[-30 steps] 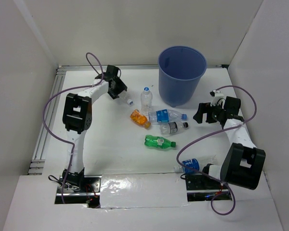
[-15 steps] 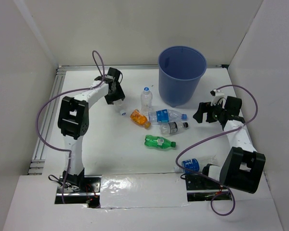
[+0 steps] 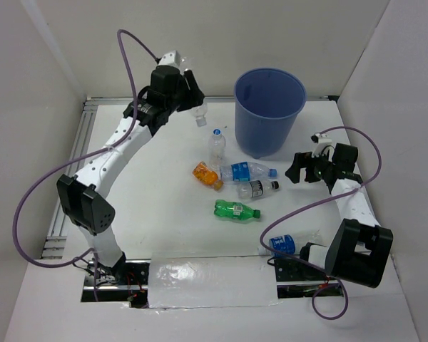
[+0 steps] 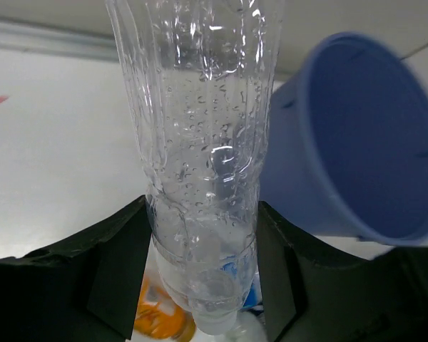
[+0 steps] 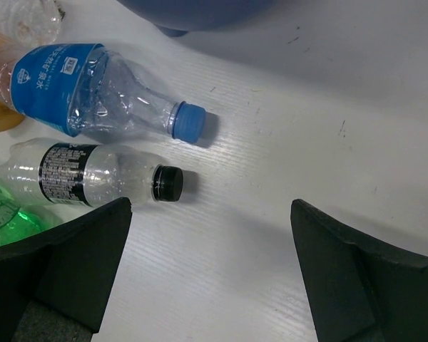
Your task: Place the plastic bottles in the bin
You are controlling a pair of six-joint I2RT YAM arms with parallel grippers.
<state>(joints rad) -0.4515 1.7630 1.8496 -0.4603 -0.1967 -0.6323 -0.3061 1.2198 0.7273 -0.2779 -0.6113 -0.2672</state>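
While the left tool [image 4: 200, 281] grips a clear ribbed plastic bottle [image 4: 200, 142] at approx. half opening, the bottle hangs cap-down above the surface [image 3: 164, 214], near the large round blue plastic bin [image 3: 268, 125], on its left. Right tool [image 5: 208, 242]: fully open, empty, above bare table beside a blue-labelled clear plastic bottle [image 5: 93, 92] lying on the surface.

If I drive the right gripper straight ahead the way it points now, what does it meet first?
Likely the black-capped bottle, cap first, just inside the left finger line of the open right gripper; the blue-capped bottle lies beyond. Dead centre is bare table, and height above it is unclear.
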